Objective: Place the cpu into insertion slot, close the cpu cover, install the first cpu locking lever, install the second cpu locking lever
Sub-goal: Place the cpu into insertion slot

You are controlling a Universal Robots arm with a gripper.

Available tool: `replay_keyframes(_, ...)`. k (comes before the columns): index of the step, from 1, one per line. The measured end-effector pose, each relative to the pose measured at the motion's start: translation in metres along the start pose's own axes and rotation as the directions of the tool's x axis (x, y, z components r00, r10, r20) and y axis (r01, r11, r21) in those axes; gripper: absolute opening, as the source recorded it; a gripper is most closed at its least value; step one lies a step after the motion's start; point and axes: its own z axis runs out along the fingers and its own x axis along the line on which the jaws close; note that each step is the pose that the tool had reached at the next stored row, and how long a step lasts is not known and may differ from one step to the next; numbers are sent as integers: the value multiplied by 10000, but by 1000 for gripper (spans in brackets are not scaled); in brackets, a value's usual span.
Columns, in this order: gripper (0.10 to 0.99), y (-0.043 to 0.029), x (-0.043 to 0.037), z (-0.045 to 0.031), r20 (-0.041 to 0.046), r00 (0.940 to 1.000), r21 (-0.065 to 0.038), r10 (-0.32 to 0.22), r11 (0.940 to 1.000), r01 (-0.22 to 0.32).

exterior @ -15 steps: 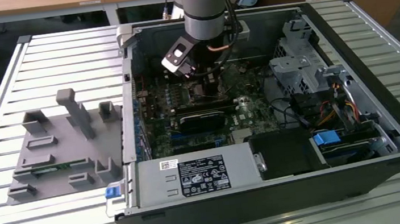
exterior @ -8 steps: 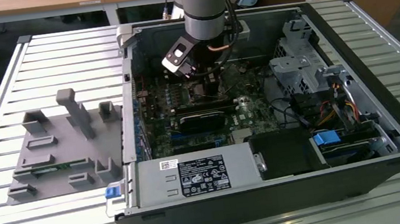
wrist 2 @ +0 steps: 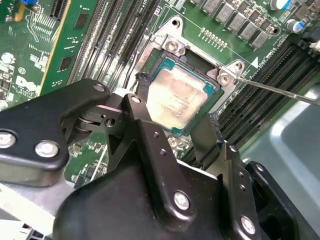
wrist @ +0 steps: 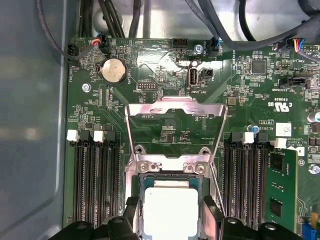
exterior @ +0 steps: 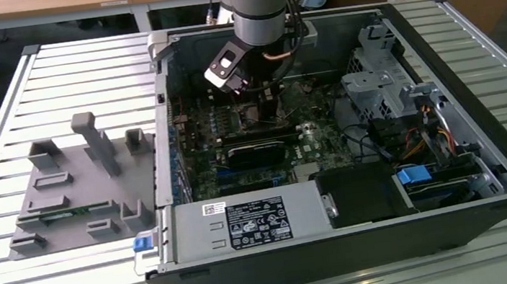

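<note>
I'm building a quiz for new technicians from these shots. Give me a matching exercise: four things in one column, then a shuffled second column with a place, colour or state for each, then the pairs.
Things
1. cpu
2. cpu cover
3. coin battery
4. grey fixture tray

Descriptions
A. round and silver, on the green board
B. outside the computer case, at the exterior view's left
C. swung open, standing up off the insertion slot
D. square, silver-grey top, lying at the insertion slot

Pairs: 1-D, 2-C, 3-A, 4-B
</note>
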Motion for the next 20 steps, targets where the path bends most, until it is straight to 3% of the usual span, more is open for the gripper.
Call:
replay_keyframes(4,600,1,1,-42,0,10000,0,0,10000,0)
replay_keyframes(6,471,1,1,-53,0,10000,0,0,10000,0)
replay_keyframes(7,471,1,1,-57,-1,10000,0,0,10000,0)
replay_keyframes(9,357,1,1,-69,-1,10000,0,0,10000,0)
replay_keyframes(10,357,1,1,-75,0,10000,0,0,10000,0)
replay_keyframes(12,239,2,2,-82,-1,10000,0,0,10000,0)
replay_keyframes(15,180,2,1,-88,-1,10000,0,0,10000,0)
replay_keyframes(16,118,2,1,-91,1,10000,1,0,10000,0)
replay_keyframes(20,118,2,2,-112,0,10000,0,0,10000,0)
